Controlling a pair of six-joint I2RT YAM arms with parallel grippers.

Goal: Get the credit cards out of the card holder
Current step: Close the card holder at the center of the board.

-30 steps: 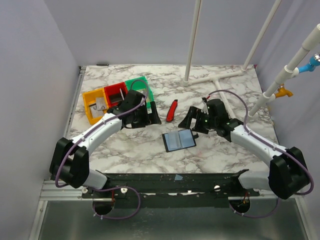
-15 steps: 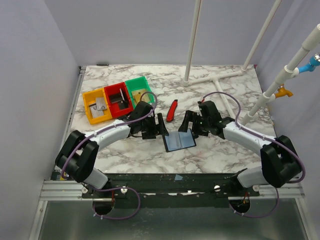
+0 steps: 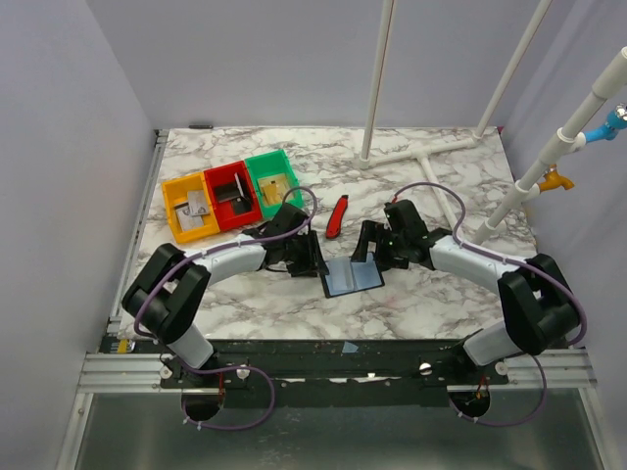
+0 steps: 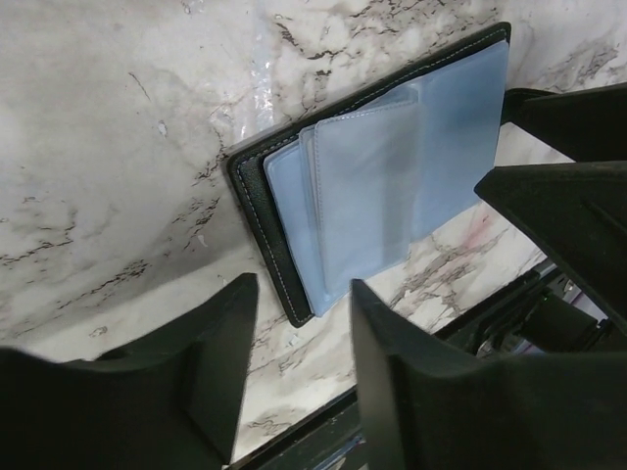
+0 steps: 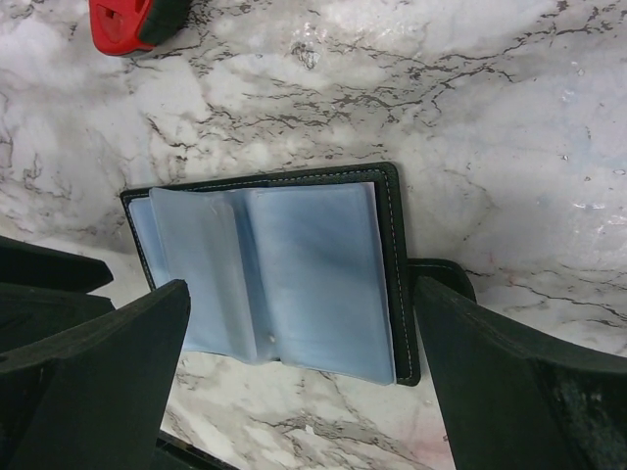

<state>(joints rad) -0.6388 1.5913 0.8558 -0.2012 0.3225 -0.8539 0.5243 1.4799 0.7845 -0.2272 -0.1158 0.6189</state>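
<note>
Card holder (image 3: 353,277) is laid open, flanked left/right by left gripper (image 4: 302,294) & right gripper (image 5: 304,289), jaws apart on both, nothing clamped, prob. to be steadied.

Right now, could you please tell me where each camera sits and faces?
Top external: above and behind the robot, looking down on the table; both arms show.
Left wrist: on the left arm, looking down at the card holder; left gripper fingers show.
Right wrist: on the right arm, looking down at it; right gripper fingers show.
Shared: the card holder, in all three.
</note>
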